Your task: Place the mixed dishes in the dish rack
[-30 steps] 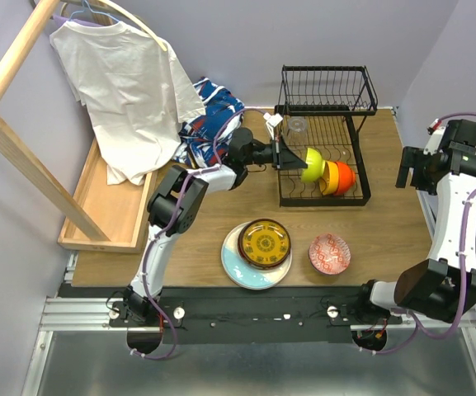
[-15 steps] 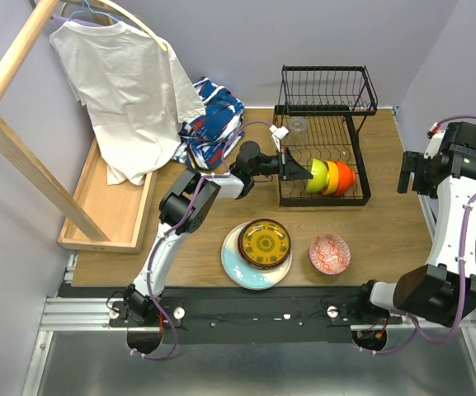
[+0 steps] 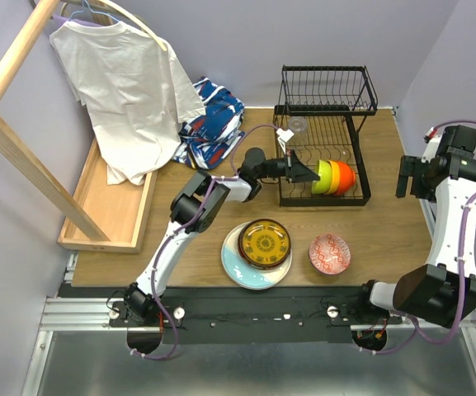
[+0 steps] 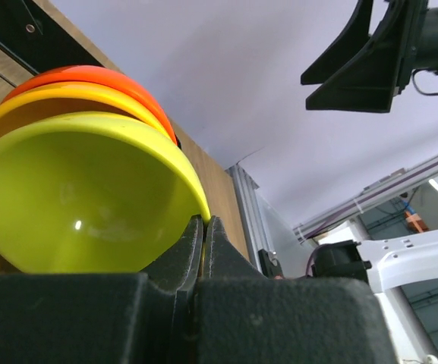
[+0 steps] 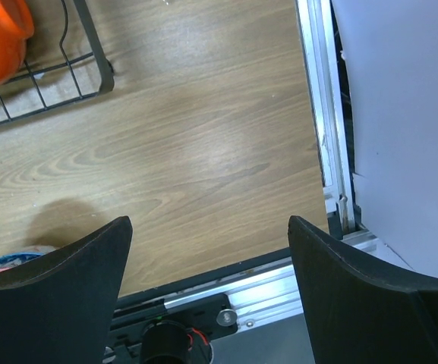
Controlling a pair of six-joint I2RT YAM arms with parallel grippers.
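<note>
Reaching across the wooden table [image 3: 386, 231], the left arm is seen stretched towards the dish rack [image 3: 324, 203], a black wire rack with an upper basket, placed at the far side. The left gripper [image 3: 308, 172] is held inside the lower tier with its fingers [image 4: 181, 265] pressed together and the rim of the green bowl clamped between them. In the left wrist view its tips are shown right at the rim of the green bowl [image 4: 82, 197].

Three bowls are stood on edge in a row in the lower tier: the green bowl, then the yellow bowl [image 3: 331, 176], then the orange bowl [image 3: 346, 176]. A glass cup [image 3: 297, 126] is set in the tier's back left corner.

Near the front edge, a yellow-brown plate [image 3: 265, 242] is stacked on a pale blue plate [image 3: 242, 268]; a round ornament is printed at its centre, too small to be made out. A red floral plate [image 3: 329, 253] is laid just to the right, apart from the stack.

The right gripper [image 5: 209, 227] is held well away at the table's right edge — its fingers are spread wide, with only bare wood below them.

At the left, a white T-shirt [image 3: 122, 74] is hung from a wooden frame [image 3: 15, 107] over a wooden tray [image 3: 110, 206], and a patterned cloth [image 3: 213, 120] is heaped beside it.
</note>
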